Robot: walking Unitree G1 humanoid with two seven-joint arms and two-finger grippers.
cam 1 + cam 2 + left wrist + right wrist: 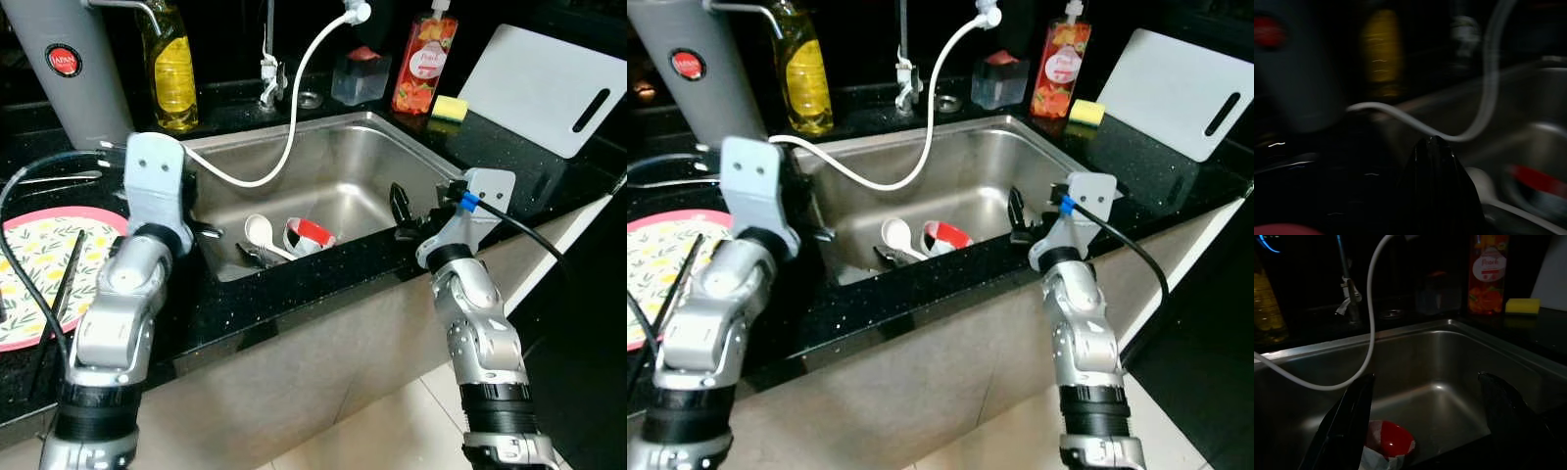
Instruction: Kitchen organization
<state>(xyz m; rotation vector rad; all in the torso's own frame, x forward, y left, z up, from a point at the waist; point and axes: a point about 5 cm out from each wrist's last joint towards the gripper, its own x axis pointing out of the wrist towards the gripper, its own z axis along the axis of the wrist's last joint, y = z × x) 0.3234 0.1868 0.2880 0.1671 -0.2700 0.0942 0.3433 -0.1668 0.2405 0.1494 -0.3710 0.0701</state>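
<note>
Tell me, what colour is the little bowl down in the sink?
The bowl is red inside and white outside; the left eye view shows it best.

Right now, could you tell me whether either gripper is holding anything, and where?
Nothing is held. The right gripper is open above the sink; the left gripper grips nothing visible.

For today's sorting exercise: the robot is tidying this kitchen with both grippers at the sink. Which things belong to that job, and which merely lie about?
Job in hand:
red bowl in the sink
white spoon beside it
right gripper, open at the sink's right rim
left gripper at the sink's left rim

Lying about:
oil bottle
yellow sponge
cutting board
patterned plate
</note>
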